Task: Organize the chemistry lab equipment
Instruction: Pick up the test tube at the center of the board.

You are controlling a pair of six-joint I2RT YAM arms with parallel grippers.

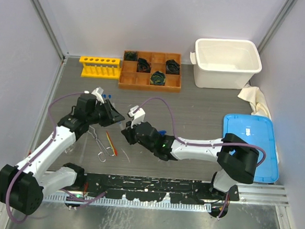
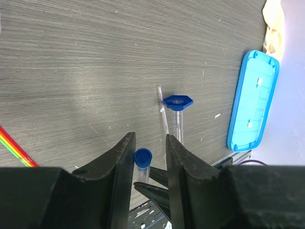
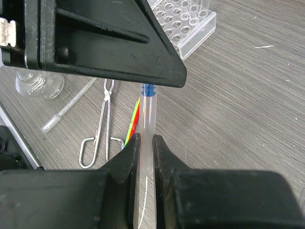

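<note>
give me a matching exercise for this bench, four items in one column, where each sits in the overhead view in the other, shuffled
1. yellow six-hole tube rack
2. white plastic tub
3. flat blue plastic lid
4. metal tongs

A. far right side
B. back left
C. front left
D. back right

Pairs: 1-B, 2-D, 3-A, 4-C

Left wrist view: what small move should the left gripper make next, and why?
Probably close the left gripper on the blue-capped clear test tube: its cap sits between the fingers with a gap visible, while the right gripper clamps the tube's body.
</note>
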